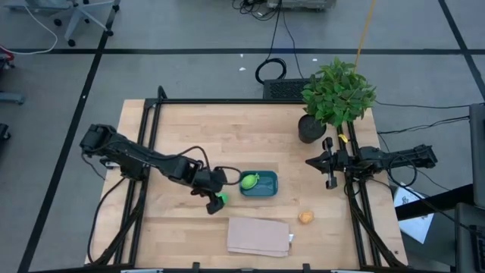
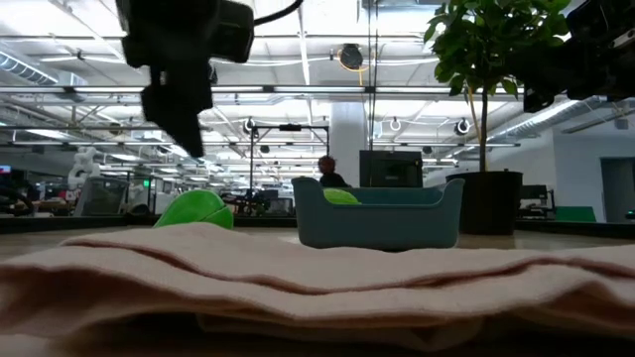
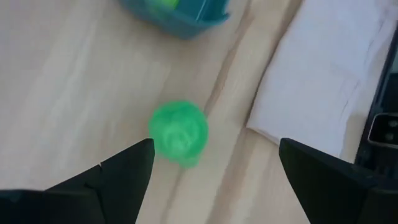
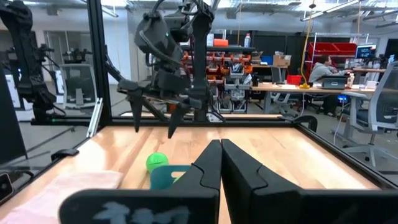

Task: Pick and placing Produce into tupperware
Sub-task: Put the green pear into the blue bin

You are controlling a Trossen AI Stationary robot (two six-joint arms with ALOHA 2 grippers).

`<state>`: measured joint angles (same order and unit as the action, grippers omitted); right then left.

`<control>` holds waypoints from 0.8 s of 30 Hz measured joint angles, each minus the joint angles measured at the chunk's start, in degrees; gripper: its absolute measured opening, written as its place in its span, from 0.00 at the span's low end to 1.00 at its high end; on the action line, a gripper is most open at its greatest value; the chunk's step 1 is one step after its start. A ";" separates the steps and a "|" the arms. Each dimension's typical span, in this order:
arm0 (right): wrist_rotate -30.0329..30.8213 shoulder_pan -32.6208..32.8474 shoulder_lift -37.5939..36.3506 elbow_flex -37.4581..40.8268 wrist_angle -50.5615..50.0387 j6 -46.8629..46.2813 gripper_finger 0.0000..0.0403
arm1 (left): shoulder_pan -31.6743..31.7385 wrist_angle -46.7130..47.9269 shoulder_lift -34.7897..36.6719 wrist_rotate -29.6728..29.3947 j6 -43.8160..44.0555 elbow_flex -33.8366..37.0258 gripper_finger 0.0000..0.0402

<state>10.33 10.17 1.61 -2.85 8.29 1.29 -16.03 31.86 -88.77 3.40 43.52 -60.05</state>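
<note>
Three small roundish toy fruits: pale yellow-green one (image 1: 248,181) sits inside the teal low-walled plastic tub (image 1: 267,187), bright green one (image 1: 220,199) on bare wood just beside the tub's left end, orange one (image 1: 305,218) alone a little to the right of the folded cloth. My left gripper (image 1: 213,197) hangs spread wide right over the bright green fruit, holding nothing, with the folded beige cloth (image 1: 259,236) close by toward the front edge. My right gripper (image 1: 329,167) is clenched empty, parked by the one potted plant (image 1: 337,95) at the right rail.
</note>
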 joint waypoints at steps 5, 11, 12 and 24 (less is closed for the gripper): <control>0.07 0.00 -0.02 0.00 0.10 -0.19 0.00 | -2.52 -0.26 0.00 -1.05 10.03 0.80 0.87; 0.07 0.00 -0.02 0.00 0.00 -0.19 0.00 | -4.16 -1.97 -1.26 -7.38 17.00 0.83 0.87; 0.07 -0.02 -0.02 -0.02 0.00 -0.19 0.00 | -4.31 -2.09 -1.69 -7.96 17.59 0.83 0.87; 0.09 -0.02 0.02 -0.01 -0.07 1.79 0.00 | -3.48 -3.87 -7.73 -5.52 19.59 0.87 0.88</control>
<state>10.41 10.15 1.63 -2.86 8.23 3.08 -19.51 27.99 -96.50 -2.12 63.12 -59.18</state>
